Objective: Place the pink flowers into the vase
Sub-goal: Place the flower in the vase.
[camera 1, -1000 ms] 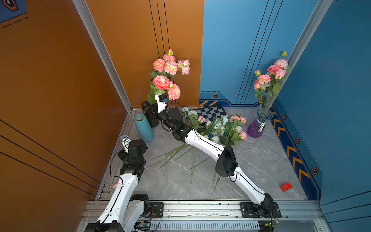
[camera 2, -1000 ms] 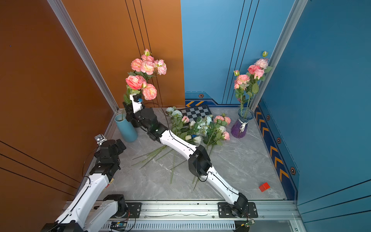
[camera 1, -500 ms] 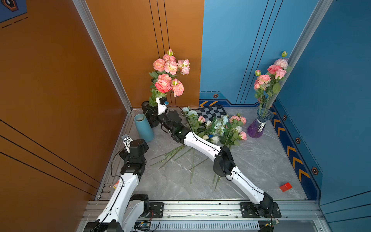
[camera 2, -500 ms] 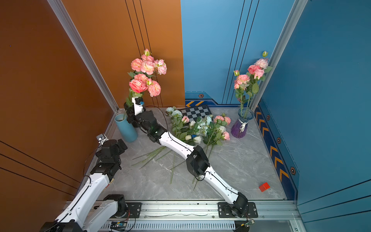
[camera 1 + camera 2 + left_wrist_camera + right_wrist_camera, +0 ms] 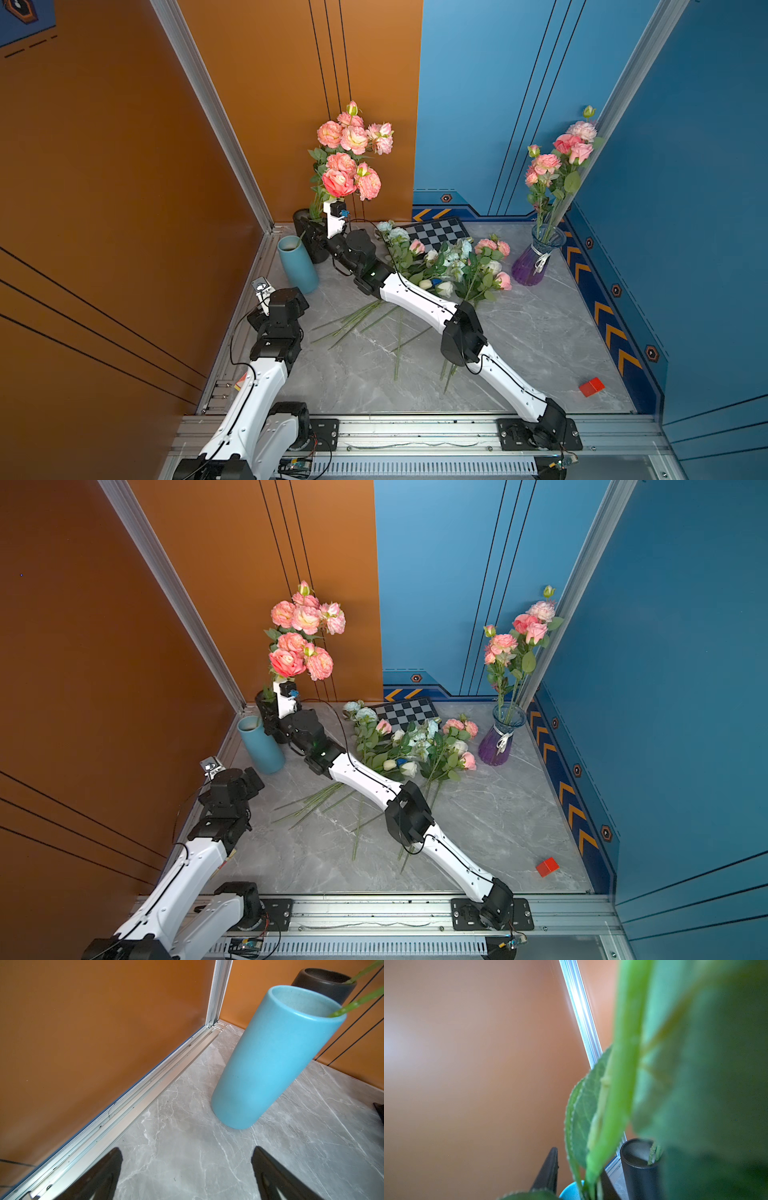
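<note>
Your left pincer [image 5: 187, 1148] hangs wide open over the grey marble desk [image 5: 311, 1136]. Ahead stands a blue cylinder vase [image 5: 274, 1057], a green stem [image 5: 353, 1004] reaching its rim. A dark vase [image 5: 324, 982] sits just behind, with the orange wall [image 5: 93, 1022] alongside.

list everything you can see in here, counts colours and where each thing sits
black vase: 1, black, back corner by the orange wall
tall pink bunch: 1, pink-peach, rising from the black vase
blue vase: 1, light blue, beside the black vase, green stem at its rim
purple vase: 1, purple glass, back by the blue wall
second pink bunch: 1, pink, standing in the purple vase
flower pile: 1 heap, pink, white and pale blue, lying mid-table
checkerboard: 1, black-white, behind the pile
red block: 1, red, front by the blue wall
table: 1, grey marble
left gripper: black, open, facing the blue vase
right gripper: black, at the stems by the black vase, grip unclear
</note>
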Robot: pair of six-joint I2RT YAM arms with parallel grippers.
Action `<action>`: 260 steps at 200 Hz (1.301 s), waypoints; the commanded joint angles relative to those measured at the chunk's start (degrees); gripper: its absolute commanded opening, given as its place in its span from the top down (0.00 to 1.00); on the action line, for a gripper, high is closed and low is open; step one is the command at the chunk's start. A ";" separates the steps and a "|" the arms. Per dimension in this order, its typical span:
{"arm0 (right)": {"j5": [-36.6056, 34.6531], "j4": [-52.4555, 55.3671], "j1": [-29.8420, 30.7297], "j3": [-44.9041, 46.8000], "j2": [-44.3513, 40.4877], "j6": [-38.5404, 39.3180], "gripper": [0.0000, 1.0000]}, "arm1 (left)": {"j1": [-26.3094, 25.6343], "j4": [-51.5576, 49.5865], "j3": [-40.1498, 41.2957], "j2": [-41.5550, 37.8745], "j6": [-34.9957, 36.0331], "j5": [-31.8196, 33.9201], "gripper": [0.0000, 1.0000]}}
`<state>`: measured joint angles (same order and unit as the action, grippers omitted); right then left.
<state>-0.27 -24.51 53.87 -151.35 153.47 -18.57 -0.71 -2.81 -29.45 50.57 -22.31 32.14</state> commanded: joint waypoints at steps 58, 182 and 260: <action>1.60 0.82 -0.34 5.65 -4.03 -0.55 0.53 | -0.87 1.04 0.74 -0.20 0.62 0.07 0.01; 3.42 -7.08 -1.53 36.16 -23.08 0.07 0.04 | -0.87 1.49 0.44 -0.19 1.11 -1.87 0.02; -1.95 -5.00 -4.35 65.60 -43.66 2.09 0.00 | -3.57 4.13 -1.59 3.19 0.48 -13.58 0.02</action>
<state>1.61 -31.94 51.24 -92.01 117.49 -17.80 -2.13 -0.56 -29.45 51.24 -21.93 25.50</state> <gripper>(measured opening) 0.999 0.985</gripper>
